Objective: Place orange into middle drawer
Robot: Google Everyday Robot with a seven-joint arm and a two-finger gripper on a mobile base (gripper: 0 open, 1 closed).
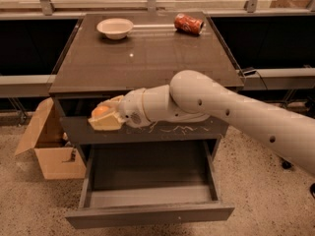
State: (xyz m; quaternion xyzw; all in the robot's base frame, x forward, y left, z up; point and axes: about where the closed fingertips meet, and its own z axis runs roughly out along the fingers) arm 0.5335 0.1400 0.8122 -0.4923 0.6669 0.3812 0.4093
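Up above middle drawer [147,213], gripper [102,120] with orange [100,111]

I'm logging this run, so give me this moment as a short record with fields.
gripper: shut on orange, before the scratched drawer front, left side
orange: in the gripper, higher than the middle drawer, not inside
middle drawer: pulled open, below the scratched drawer front
cabinet top: white bowl and red can at the back
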